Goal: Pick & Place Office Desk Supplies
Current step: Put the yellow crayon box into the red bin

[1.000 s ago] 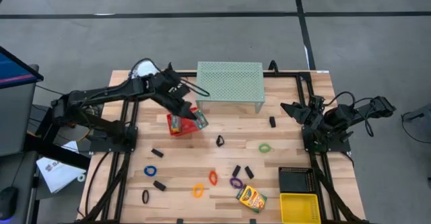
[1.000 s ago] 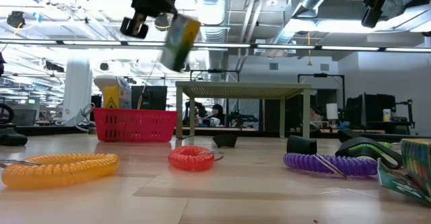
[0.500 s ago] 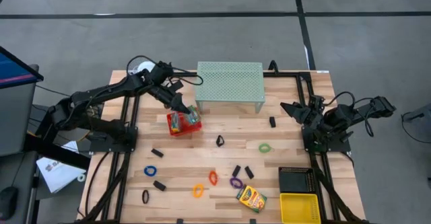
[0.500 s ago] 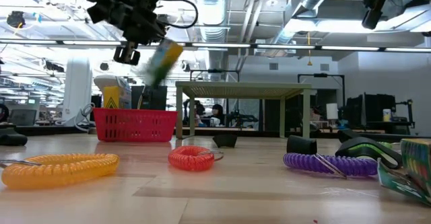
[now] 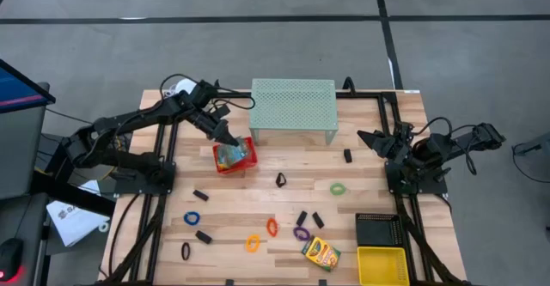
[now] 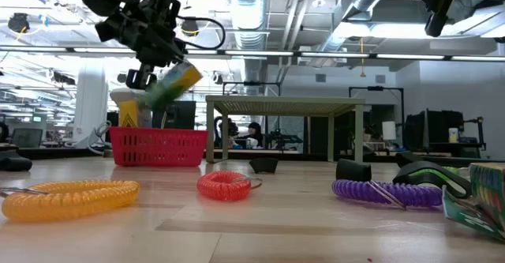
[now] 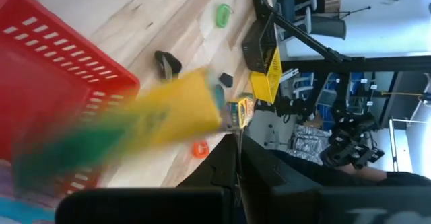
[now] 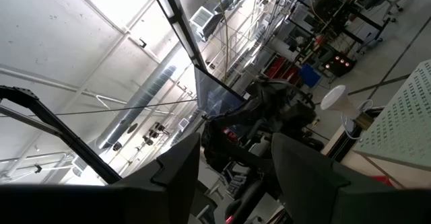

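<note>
From above, the left gripper [image 5: 229, 142] hangs over the red basket [image 5: 221, 164] at the far left of the table [image 5: 258, 217], clenched on a crayon box [image 5: 234, 155]. The right gripper [image 5: 368, 137] waits at the right edge, fingers apart and empty. A second crayon box [image 5: 320, 253] lies near the front, beside the black tray [image 5: 381, 230] and yellow tray [image 5: 382, 264].

From table height, the held box [image 6: 170, 85] tilts just above the basket [image 6: 158, 147].

In the left wrist view, the box [image 7: 135, 126] is a blur over the basket [image 7: 60, 83].
</note>
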You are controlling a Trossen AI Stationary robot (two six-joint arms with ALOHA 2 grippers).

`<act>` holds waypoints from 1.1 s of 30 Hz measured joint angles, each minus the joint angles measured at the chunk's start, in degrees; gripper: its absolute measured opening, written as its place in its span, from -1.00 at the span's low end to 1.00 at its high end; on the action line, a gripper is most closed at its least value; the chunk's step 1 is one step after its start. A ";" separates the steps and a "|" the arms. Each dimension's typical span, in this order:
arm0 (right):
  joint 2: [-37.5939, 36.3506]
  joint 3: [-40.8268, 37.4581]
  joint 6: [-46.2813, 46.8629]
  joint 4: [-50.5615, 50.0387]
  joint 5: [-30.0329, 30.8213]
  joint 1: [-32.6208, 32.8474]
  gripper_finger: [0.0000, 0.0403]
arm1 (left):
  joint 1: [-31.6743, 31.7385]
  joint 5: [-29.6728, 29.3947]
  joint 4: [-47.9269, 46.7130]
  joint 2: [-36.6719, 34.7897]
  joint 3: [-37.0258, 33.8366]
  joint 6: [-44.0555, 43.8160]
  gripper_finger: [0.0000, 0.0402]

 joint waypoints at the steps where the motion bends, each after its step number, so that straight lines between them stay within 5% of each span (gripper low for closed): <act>1: 0.00 0.00 0.00 0.00 0.00 0.00 -0.09 | 0.00 0.08 0.24 0.01 -0.19 -0.01 -1.00; 33: 0.02 0.00 0.00 -0.02 0.62 0.02 -0.09 | -0.02 -2.69 2.36 0.11 -0.56 4.12 -1.00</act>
